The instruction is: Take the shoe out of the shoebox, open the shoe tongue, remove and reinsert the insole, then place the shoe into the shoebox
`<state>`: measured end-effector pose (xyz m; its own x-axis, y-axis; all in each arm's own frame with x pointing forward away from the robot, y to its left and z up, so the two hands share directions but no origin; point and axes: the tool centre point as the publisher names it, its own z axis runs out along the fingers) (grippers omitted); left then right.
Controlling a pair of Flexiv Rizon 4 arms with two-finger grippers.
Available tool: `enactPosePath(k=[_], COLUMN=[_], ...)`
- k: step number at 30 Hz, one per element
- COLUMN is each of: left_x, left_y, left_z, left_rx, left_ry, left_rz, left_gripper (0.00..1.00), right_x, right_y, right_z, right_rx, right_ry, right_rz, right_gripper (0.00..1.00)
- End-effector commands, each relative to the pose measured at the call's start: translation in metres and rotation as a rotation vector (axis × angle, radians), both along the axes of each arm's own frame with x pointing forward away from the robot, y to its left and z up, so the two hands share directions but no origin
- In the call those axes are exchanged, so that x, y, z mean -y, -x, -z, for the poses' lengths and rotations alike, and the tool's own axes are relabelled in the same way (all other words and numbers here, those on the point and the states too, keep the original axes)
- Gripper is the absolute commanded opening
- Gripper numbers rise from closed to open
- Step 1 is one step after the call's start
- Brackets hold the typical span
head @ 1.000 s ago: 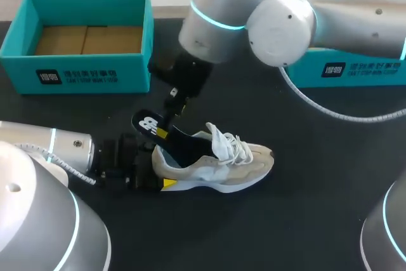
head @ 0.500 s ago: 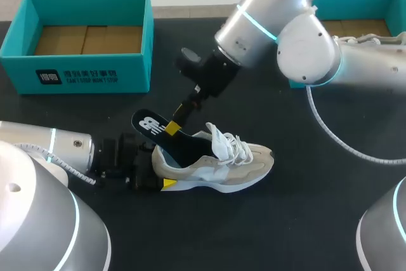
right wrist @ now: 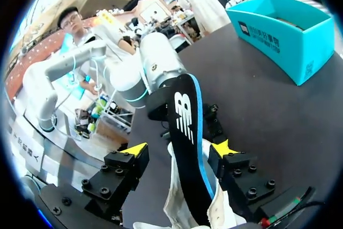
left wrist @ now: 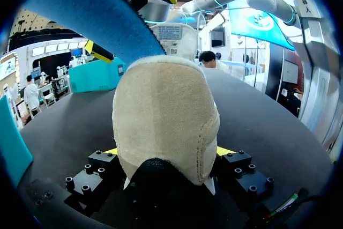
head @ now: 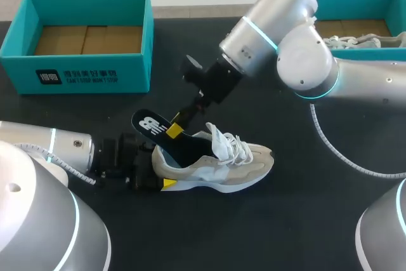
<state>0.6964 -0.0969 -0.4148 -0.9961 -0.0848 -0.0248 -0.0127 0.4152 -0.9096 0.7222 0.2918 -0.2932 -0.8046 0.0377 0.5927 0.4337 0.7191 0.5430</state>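
1. Black tabletop (head: 304,220) carries the whole scene, with both arms working near its middle.
2. Left gripper (left wrist: 169,151) is clamped on the heel of the shoe (head: 222,163), one yellow tip pressed to each side of the beige heel cup. It lies low on the table at the end of the left arm (head: 44,150).
3. Right gripper (right wrist: 179,148) stands spread. The insole (head: 152,124) runs up between its fingers, and a gap shows beside at least one of them, so it straddles the insole rather than pinches it. The right arm (head: 285,36) slants down to it from the far right.
4. That shoe rests upright on its sole. Its long axis lies across the table, with the heel toward the left gripper and the toe toward the right side. White laces (head: 228,141) lie loose over the tongue.
5. On the insole, the black top face bears a white logo and the underside is blue. Its front end sits inside the shoe's opening, while its heel end juts out, tilted up and back toward the left shoebox (head: 82,74).
6. Open and teal, the left shoebox sits at the far left corner, showing its cardboard floor.
7. At the far right stands the right shoebox (head: 355,68), with a second shoe (head: 355,40) inside.
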Motion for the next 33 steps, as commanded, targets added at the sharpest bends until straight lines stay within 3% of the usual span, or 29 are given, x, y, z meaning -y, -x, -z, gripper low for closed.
enactPosePath(k=[1, 8, 9, 14, 20, 21, 23, 33], left_x=[0.002, 0.002, 0.002, 0.002, 0.002, 0.002, 0.002, 0.002], left_y=[0.001, 0.001, 0.001, 0.001, 0.001, 0.001, 0.001, 0.001], left_z=[0.002, 0.002, 0.002, 0.002, 0.002, 0.002, 0.002, 0.002], left_rx=[0.001, 0.001, 0.001, 0.001, 0.001, 0.001, 0.001, 0.001], left_ry=[-0.002, -0.002, -0.002, -0.002, -0.002, -0.002, -0.002, -0.002], left_rz=[-0.002, -0.002, -0.002, -0.002, -0.002, -0.002, -0.002, -0.002], left_gripper=[0.0, 0.0, 0.0, 0.0, 0.0, 0.0, 0.0, 0.0], right_x=[-0.01, -0.017, -0.018, -0.021, -0.022, -0.022, -0.022, -0.023], right_y=[-0.004, -0.001, -0.001, -0.002, 0.001, 0.002, 0.003, 0.006], right_z=[0.008, 0.012, 0.013, 0.014, 0.015, 0.015, 0.015, -0.011], right_rx=[-0.014, -0.034, -0.036, -0.043, -0.053, -0.054, -0.056, -0.023], right_ry=[-0.016, -0.042, -0.051, -0.062, -0.069, -0.068, -0.066, -0.073], right_rz=[-0.024, -0.088, -0.102, -0.127, -0.145, -0.146, -0.147, -0.109], right_gripper=[0.65, 0.6, 0.5, 0.48, 0.34, 0.27, 0.0, 0.0])
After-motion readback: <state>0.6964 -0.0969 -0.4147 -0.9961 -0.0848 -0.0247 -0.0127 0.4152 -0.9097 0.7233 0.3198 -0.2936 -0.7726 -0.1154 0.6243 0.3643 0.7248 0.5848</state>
